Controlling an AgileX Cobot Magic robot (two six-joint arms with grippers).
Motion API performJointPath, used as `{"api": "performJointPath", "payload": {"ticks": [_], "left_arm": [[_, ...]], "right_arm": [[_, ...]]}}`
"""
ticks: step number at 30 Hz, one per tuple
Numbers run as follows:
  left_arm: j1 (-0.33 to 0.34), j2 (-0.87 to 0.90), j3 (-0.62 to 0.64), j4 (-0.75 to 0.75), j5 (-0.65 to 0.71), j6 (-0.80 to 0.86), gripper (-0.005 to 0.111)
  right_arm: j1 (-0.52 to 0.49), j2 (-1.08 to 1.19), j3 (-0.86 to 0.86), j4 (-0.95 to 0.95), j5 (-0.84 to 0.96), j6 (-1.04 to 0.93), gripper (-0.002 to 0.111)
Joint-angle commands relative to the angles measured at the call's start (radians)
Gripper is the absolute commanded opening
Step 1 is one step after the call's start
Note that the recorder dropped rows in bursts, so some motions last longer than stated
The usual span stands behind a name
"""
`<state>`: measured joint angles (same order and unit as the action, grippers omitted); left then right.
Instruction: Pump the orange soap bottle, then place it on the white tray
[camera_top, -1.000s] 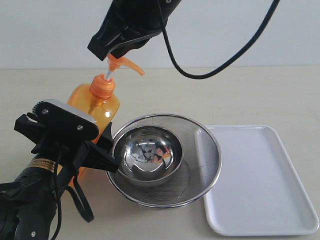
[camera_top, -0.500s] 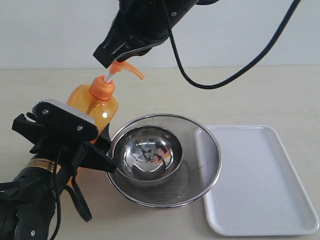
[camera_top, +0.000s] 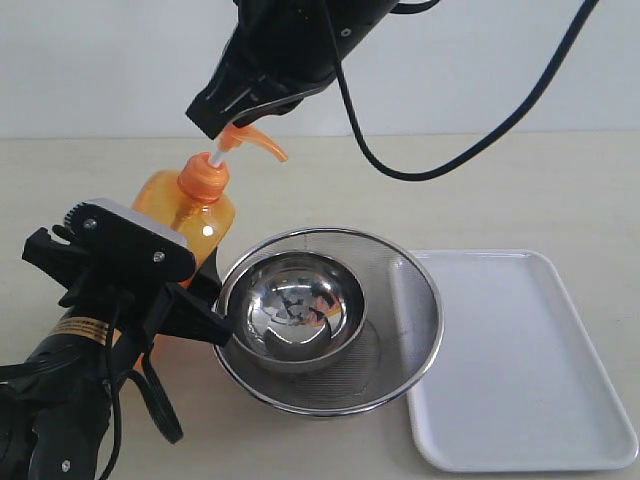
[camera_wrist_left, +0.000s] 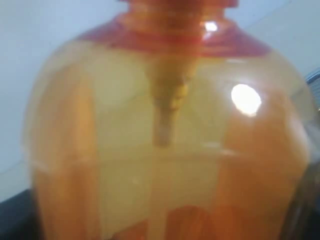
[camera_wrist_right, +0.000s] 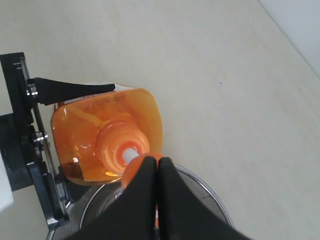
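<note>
The orange soap bottle (camera_top: 200, 215) is held tilted at the left, its pump spout (camera_top: 262, 143) pointing right over the strainer. My left gripper (camera_top: 190, 285) is shut on the bottle's body, which fills the left wrist view (camera_wrist_left: 165, 150). My right gripper (camera_top: 215, 120) is shut with nothing between its jaws, its tips resting on top of the orange pump head (camera_wrist_right: 131, 172); the white stem (camera_wrist_right: 129, 156) shows beside them. The white tray (camera_top: 520, 360) lies empty at the right.
A round steel mesh strainer (camera_top: 410, 300) holding a shiny steel bowl (camera_top: 300, 305) sits between bottle and tray, touching the tray's left edge. A black cable (camera_top: 450, 150) hangs from the right arm across the back.
The right gripper has shifted slightly down on the pump head. The bottle and left gripper have hardly moved. Almost nothing moved in the last half second.
</note>
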<state>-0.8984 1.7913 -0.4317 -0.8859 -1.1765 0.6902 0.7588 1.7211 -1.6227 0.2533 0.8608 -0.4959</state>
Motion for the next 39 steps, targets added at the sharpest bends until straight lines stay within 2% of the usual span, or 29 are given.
{"api": "performJointPath", "payload": {"ticks": [1, 16, 30, 34, 39], "left_arm": [[-0.008, -0.005, -0.012, 0.061, -0.045, -0.047, 0.005], [-0.008, -0.005, -0.012, 0.061, -0.045, -0.047, 0.005], [-0.008, -0.005, -0.012, 0.038, -0.045, -0.038, 0.005], [-0.008, -0.005, -0.012, -0.012, -0.045, -0.027, 0.005], [-0.008, -0.005, -0.012, -0.014, -0.045, -0.027, 0.005]], "right_arm": [[0.009, 0.037, 0.03, 0.023, 0.084, -0.011, 0.0], [0.009, 0.016, 0.028, -0.01, 0.048, -0.015, 0.0], [0.009, -0.211, 0.026, -0.193, -0.136, 0.006, 0.0], [0.009, -0.287, 0.026, -0.334, -0.232, 0.097, 0.0], [0.007, -0.366, 0.028, -0.49, -0.235, 0.277, 0.0]]}}
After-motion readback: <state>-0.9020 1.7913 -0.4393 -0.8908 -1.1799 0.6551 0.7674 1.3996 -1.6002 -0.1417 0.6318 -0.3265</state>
